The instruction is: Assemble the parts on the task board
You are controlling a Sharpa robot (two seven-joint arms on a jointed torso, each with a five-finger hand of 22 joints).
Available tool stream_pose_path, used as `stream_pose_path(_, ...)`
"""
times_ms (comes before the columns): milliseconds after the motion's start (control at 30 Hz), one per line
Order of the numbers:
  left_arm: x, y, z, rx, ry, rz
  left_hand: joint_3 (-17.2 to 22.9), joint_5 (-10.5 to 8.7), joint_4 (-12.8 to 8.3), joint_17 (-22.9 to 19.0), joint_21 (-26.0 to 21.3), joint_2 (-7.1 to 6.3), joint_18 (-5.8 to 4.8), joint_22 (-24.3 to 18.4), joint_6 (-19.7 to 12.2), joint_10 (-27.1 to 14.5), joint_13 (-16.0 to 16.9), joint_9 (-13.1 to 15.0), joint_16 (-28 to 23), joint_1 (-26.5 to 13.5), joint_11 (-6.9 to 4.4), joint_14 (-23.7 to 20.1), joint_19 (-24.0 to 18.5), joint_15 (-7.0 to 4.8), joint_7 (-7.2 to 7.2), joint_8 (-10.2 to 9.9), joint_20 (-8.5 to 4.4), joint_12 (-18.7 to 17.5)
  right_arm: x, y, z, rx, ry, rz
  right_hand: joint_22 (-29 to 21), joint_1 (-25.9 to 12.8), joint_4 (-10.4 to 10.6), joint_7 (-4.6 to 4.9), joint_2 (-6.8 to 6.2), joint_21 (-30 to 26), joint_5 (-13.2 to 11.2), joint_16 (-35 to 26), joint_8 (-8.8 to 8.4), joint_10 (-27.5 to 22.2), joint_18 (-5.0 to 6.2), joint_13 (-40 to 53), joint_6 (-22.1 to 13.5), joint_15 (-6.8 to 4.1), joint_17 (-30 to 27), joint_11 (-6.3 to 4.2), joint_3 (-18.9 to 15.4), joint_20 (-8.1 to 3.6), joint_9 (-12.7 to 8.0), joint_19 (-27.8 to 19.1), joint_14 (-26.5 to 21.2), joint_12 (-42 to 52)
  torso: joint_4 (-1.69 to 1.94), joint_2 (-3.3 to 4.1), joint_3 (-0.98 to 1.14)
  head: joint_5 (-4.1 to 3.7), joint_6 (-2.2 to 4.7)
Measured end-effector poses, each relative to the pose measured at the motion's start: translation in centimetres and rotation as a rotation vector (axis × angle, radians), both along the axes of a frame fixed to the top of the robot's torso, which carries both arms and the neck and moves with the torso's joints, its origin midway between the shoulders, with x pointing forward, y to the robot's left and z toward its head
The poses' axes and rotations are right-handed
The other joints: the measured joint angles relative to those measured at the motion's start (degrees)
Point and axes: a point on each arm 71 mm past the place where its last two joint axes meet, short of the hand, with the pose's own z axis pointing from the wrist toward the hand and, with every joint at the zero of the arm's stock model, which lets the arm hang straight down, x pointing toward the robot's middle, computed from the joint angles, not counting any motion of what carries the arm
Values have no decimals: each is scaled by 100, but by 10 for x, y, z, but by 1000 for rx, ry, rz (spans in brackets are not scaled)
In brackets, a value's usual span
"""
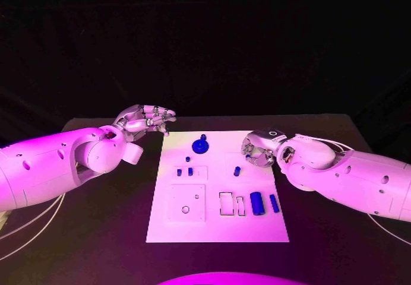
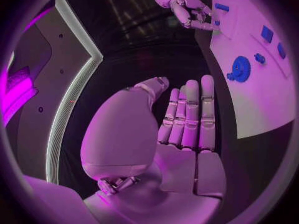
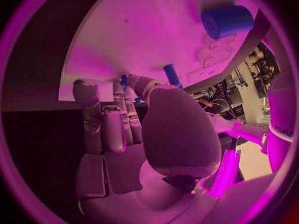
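Counter [image 1: 103, 237], black, flat, carrying everything listed. White rectangular task board [image 1: 218, 228], rigid plate lying flat at the counter's middle, with shallow cut-outs and raised outlines on its face. Left hand [image 1: 144, 120], silver, many-fingered, raised beside the board's far left corner, apart from it; fingers are partly bent and close together, thumb opposite, holding nothing. Right hand [image 1: 259, 149], silver, at the board's right edge near the far corner, fingers curled down toward the surface; whether they pinch anything cannot be told, since the fingertips hide what is beneath them. Blue gear-shaped disc with a knob [image 1: 201, 145], on the board's far middle; judged light and stiff, best taken by the knob or across the toothed rim. Blue short cylinder [image 1: 256, 200], lying on its side at the board's right near portion; likely smooth and apt to roll, so grip across the barrel. Blue slim bar [image 1: 275, 203], just beside the cylinder; light, pinch by the long sides. Blue small peg [image 1: 237, 171], mid-board; three blue small studs [image 1: 184, 172], left of centre; all judged light, hard, easily knocked, needing a fingertip pinch.
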Motion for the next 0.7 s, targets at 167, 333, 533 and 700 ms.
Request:
stream_pose_path(167,0,2,0,3,1,2,0,0,0,6,23,0,0,9,0,0,0,0,0,0,0,0,-2,0,0,0,-2,-21,0,1,0,-10,2,2,73,23,-52,5,23,64,-14,22,83,108,0,-6,80,0,11,5,50,-20,54,20,0,4,0,-3,-4,-30,-8)
stream_pose_path(333,-1,2,0,4,1,2,0,0,0,11,23,0,0,16,0,0,0,0,0,0,0,0,-2,0,0,0,-2,-21,-1,1,0,-21,-1,3,111,46,-129,4,46,87,4,55,89,120,-63,-8,97,0,26,-8,77,-20,76,20,0,9,1,-7,-1,-40,-12)
stream_pose_path(533,-1,3,0,9,1,3,-9,0,-10,18,59,-1,0,33,-12,0,-8,-8,0,47,0,20,32,-20,12,-23,-9,-44,-3,2,-1,-27,-13,5,291,117,-361,4,80,246,2,55,134,174,-62,-8,97,0,-20,42,200,-20,142,20,0,-14,-1,-5,-1,-38,-24)
stream_pose_path(700,-1,3,0,13,0,3,-16,0,-16,18,59,-1,0,33,-21,0,-14,-8,0,47,0,20,39,-20,21,-23,-2,-49,-6,2,-2,-22,-31,7,583,169,-473,0,75,509,-56,99,203,250,-61,-13,225,-41,-10,117,278,-83,203,39,0,-14,1,-2,1,-37,-26)
